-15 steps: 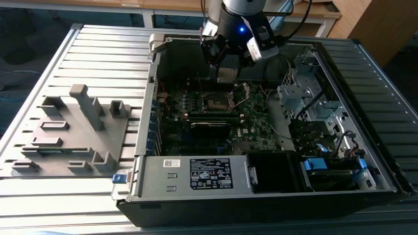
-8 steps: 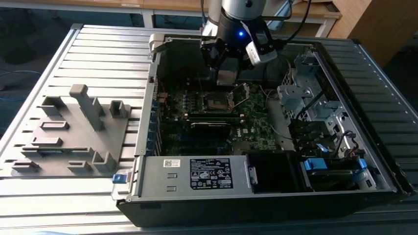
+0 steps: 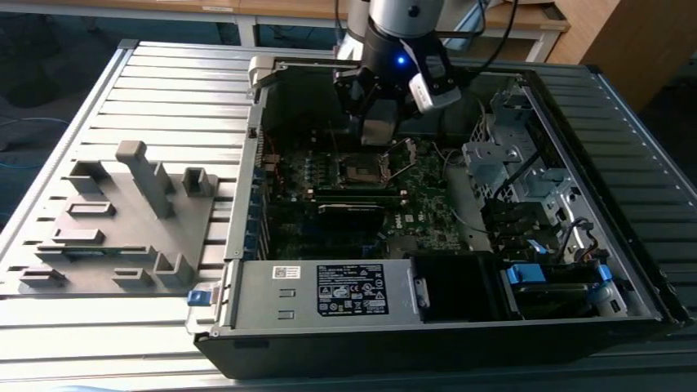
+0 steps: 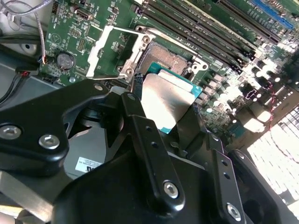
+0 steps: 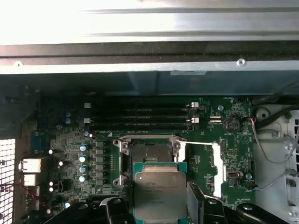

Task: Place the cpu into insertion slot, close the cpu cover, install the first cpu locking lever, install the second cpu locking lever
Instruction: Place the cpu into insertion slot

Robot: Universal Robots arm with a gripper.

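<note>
my pincer [image 5: 159, 205] is clenched on the one cpu [image 5: 160, 186], the chip pinched between my two fingers [image 5: 198, 205]. it hangs near the single insertion slot [image 5: 149, 152], not yet seated. the one cpu cover [image 5: 216, 163] stands swung open beside the slot.

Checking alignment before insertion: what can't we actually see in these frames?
1. Cpu, rear part: second wrist view, covered by the gripper.
2. Slot, one side: first wrist view, the cpu overlaps it.
3. Cpu's height over the slot: exterior view, the gripper hides the cpu's edge.
4. Slot pins: too small in all views.
5. Locking levers: first wrist view, too thin to tell from the open cover.
</note>
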